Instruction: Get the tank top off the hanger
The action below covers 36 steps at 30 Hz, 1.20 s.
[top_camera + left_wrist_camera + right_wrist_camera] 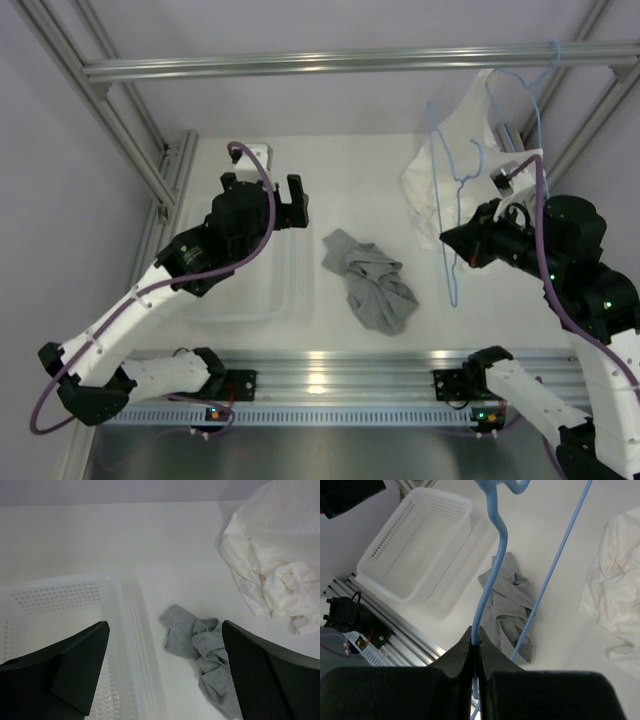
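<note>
The grey tank top [372, 281] lies crumpled on the table between the arms, off any hanger; it also shows in the left wrist view [202, 652] and in the right wrist view [512, 602]. My right gripper [452, 243] is shut on the wire of the bare light-blue hanger [452, 215] and holds it upright above the table; the wire [492, 555] runs up out of the shut jaws [476, 640]. My left gripper [262, 195] is open and empty, over the basket's right rim, left of the tank top.
A white perforated basket [240, 305] sits on the table at the left, also seen in the left wrist view [60, 597]. A white translucent garment [450, 160] hangs on a second blue hanger [525, 85] from the top rail at the back right.
</note>
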{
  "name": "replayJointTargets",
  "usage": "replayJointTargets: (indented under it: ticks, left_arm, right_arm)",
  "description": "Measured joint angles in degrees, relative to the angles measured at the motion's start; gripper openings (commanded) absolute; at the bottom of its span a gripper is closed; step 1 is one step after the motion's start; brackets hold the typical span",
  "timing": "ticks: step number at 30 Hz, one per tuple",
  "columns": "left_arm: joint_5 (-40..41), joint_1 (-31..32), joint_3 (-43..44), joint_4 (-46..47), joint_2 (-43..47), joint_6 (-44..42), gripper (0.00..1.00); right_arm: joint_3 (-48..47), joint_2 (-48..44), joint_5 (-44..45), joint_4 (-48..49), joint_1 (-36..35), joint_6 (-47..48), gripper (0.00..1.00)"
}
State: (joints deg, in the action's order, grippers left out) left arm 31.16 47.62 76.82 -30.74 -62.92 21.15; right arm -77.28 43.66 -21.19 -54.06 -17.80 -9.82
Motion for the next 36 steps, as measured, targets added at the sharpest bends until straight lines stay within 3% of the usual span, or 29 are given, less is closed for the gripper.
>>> replayJointTargets:
  ticks: [6, 16, 24, 36]
  left_arm:
    - [0.7, -0.9, -1.3, -1.9, -1.1, 0.8, 0.99]
    - [-0.9, -6.7, -3.8, -3.2, -1.1, 1.6, 0.99]
    - [-1.3, -6.7, -5.9, -3.9, 2.7, 1.2, 0.99]
    - [-2.9, -6.8, -6.7, -4.0, 3.2, 1.3, 0.99]
  right_arm:
    - [-8.5, 13.3, 0.0, 0.0, 0.0, 0.8, 0.00]
    - [-30.7, 34.0, 0.8, -1.1, 2.4, 0.9, 0.00]
    - [-39.5, 43.0, -3.7, -3.3, 14.0, 0.9, 0.00]
    - [-41.2, 48.9, -3.9, -6.3, 15.3, 3.4, 0.00]
